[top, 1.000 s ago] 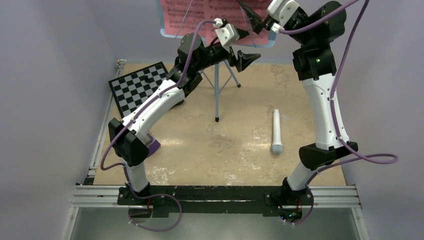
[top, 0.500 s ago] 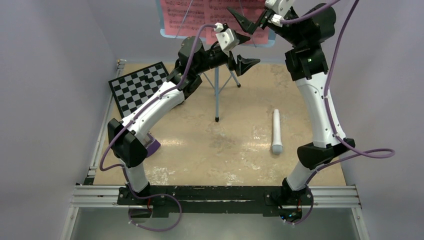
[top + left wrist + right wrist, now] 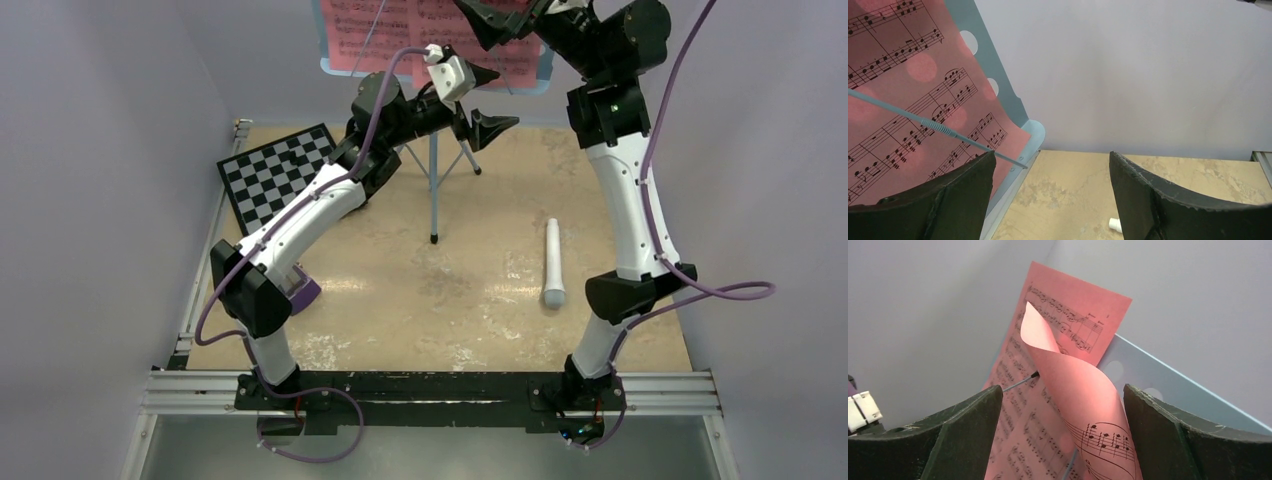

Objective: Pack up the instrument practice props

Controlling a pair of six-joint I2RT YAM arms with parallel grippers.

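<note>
Now | right tool point(image 3: 1062, 390) apart; curled pink page point(image 3: 1088, 410) between its jaws | left tool point(image 3: 1052, 156) apart

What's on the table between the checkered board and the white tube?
The music stand's thin tripod stands between the checkered board and the white tube, seen from the top camera.
</note>
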